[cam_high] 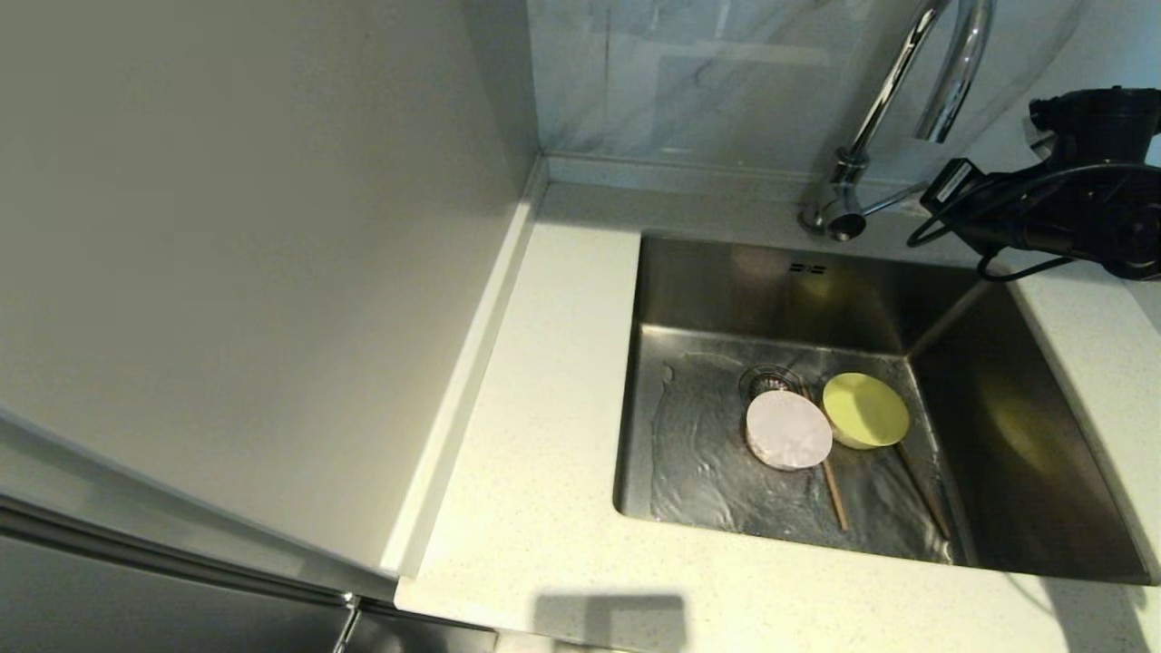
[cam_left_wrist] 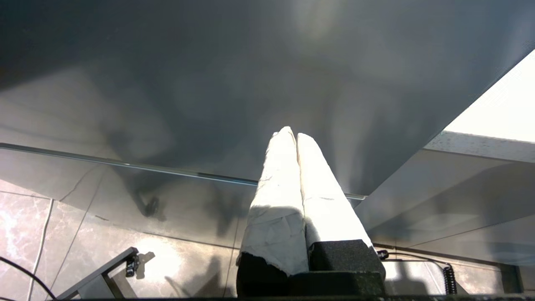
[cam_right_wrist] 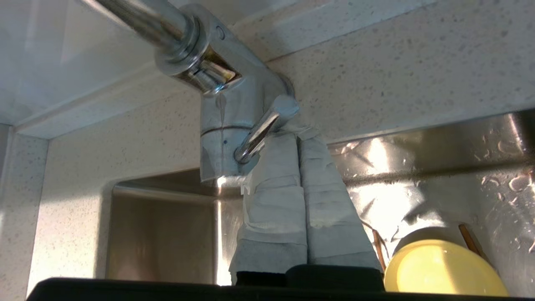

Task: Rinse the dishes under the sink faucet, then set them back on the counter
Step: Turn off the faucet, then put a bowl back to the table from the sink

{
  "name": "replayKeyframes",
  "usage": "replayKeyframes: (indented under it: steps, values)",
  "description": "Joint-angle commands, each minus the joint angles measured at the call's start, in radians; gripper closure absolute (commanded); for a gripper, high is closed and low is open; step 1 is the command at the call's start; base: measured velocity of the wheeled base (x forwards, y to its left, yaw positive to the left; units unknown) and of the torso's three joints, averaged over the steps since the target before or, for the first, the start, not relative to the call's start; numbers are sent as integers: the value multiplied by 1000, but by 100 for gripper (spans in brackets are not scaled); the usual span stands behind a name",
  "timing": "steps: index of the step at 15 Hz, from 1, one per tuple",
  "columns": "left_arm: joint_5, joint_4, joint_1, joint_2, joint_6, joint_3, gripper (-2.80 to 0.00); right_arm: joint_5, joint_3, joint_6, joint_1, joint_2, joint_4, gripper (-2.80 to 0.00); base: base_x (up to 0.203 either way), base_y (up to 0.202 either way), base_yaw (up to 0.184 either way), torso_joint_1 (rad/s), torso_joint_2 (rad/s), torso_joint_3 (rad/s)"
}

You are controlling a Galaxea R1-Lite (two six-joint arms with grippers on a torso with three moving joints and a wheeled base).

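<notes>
At the upper right of the head view, the right gripper [cam_right_wrist: 294, 133] has its taped fingers pressed together, tips against the thin lever [cam_right_wrist: 261, 131] of the sink faucet [cam_high: 907, 100]; the lever's long axis juts sideways from the tap body toward the gripper. The pink bowl [cam_high: 788, 430] and yellow-green bowl [cam_high: 865, 410] sit touching beside the drain on the floor of the sink [cam_high: 1043, 426], lower centre-right. Two chopsticks [cam_high: 834, 494] lie near-parallel, slanting toward the sink's front edge. The left gripper [cam_left_wrist: 294, 138] is pressed shut, empty, facing a dark cabinet panel [cam_left_wrist: 209, 83].
</notes>
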Motion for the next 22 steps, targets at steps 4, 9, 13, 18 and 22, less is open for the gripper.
replayKeyframes:
  steps: [4, 9, 13, 18, 22]
  values:
    - [1, -1, 0, -3, 0, 0, 0, 3, -20, 2, 3, 6, -8, 0, 0, 0, 0, 0, 0, 0]
    - [1, -1, 0, -3, 0, 0, 0, -2, 158, -60, -24, -68, -10, 0, 0, 0, 0, 0, 0, 0]
    - [1, -1, 0, -3, 0, 0, 0, -11, 423, -107, -86, -263, -3, 0, 0, 0, 0, 0, 0, 0]
    - [1, -1, 0, -3, 0, 0, 0, -9, 844, -571, -261, -620, 244, 0, 0, 0, 0, 0, 0, 0]
    - [1, -1, 0, -3, 0, 0, 0, -23, 928, -857, -316, -813, 361, 0, 0, 0, 0, 0, 0, 0]
